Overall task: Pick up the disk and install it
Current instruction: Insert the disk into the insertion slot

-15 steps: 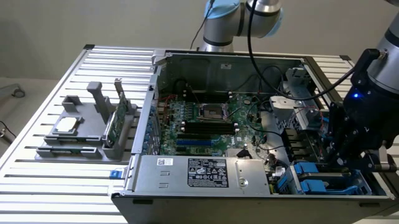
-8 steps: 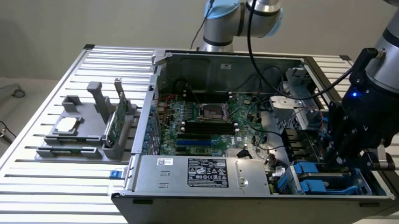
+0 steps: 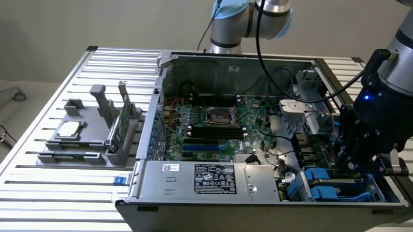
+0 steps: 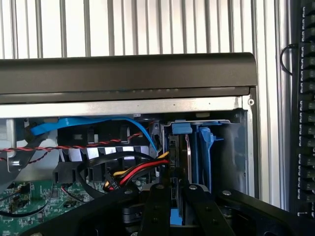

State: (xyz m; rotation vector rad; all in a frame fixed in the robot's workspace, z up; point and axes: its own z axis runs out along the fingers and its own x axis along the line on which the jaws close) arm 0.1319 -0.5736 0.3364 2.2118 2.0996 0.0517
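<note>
On the exterior view's left, a slatted metal table [image 3: 38,193] carries a grey fixture [image 3: 71,155] with a small square silver chip [image 3: 69,128] lying flat in it. A thin green circuit card [image 3: 119,126] stands on edge in a slot just beside the chip. Toward the middle sits an open computer case [image 3: 148,145], its motherboard [image 3: 213,126] exposed. A grey power supply [image 3: 213,179] with a white label lies along the near wall. Behind the case rises the base of the robot arm [image 3: 252,19], and a black cable runs down from it across the open box. On the exterior view's right, the black gripper [image 3: 356,164] reaches down into the near corner of the case, over the blue drive bay [image 3: 332,191]. In the wrist view the gripper [image 4: 174,191] has its two dark fingers [image 4: 155,206] drawn close together, clamped on the disk [image 4: 178,150]. The disk stands on edge inside that bay, seen edge-on as a thin dark slab topped by a blue rail tab. An empty blue carrier [image 4: 204,145] stands upright just beside it, between the disk and the case wall. A bundle of red, yellow and black wires [image 4: 142,169] ends close against the disk's other side. A flat blue cable [image 4: 98,123] curves above those wires, under the dark rim of the case.
</note>
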